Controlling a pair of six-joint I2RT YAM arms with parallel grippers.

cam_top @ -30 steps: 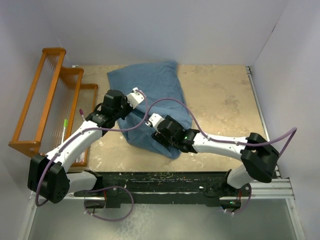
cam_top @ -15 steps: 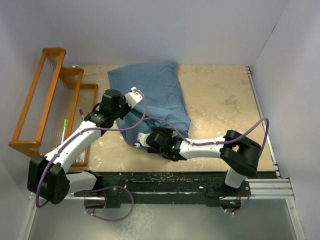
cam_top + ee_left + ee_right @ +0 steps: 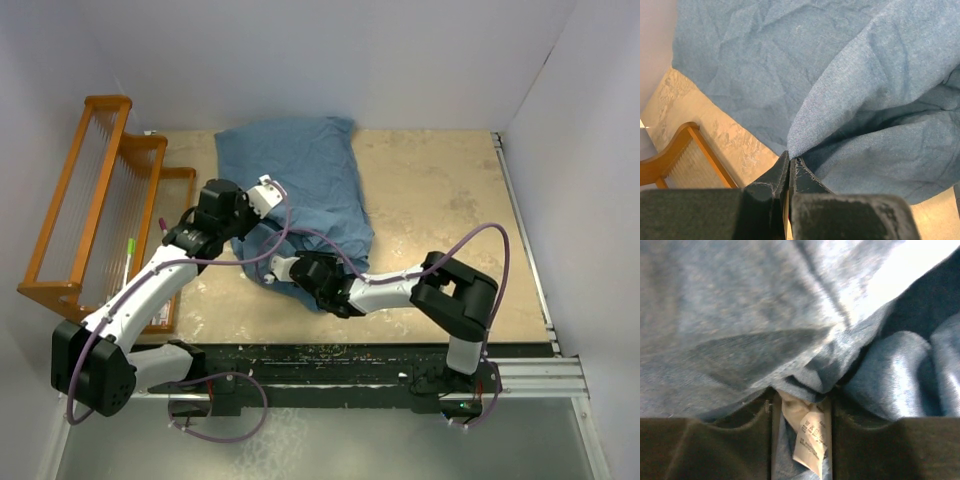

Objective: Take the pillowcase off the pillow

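No pillow can be seen; the pillowcase (image 3: 300,170) looks empty. The right wrist view is blurred: the print on a white tag (image 3: 807,440) is unreadable, but the right gripper (image 3: 802,407) fingers (image 3: 715,450) can be seen closing on the cloth between them.

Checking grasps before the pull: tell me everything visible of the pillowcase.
The pillowcase is dusty-blue, thin, wrinkled cloth, looking empty and lying on the tan table. The left gripper is shut on a fold at its left edge; the right gripper is closing on bunched cloth with a white tag at its near corner.
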